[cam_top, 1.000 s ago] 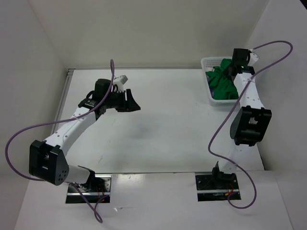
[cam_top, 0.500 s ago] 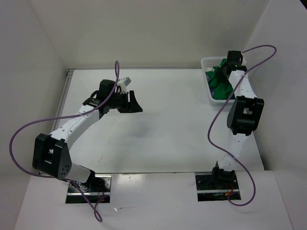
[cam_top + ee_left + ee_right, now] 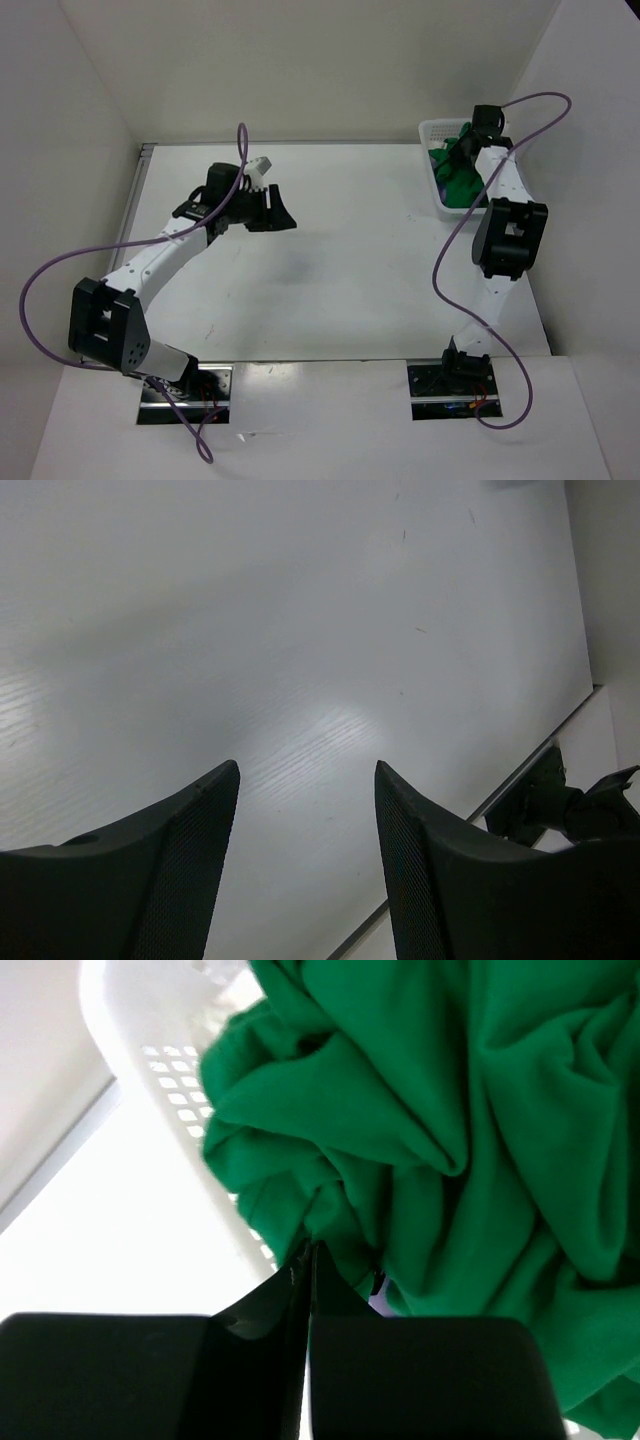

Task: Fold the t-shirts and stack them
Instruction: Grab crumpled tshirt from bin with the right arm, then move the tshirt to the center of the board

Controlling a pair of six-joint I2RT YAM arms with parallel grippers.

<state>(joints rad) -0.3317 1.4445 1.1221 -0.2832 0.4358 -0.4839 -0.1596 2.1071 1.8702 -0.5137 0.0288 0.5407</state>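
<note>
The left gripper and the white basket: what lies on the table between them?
Nothing. In the top view only bare white table stretches from the left gripper to the basket.

green t-shirt (image 3: 430,1110) | crumpled heap | inside white mesh basket (image 3: 160,1055)

Light: was bright, even, from above.
Glare: soft sheen lay on table (image 3: 330,730) just beyond left gripper (image 3: 307,767).
Overexposure: basket (image 3: 160,1070) wall washed out.
</note>
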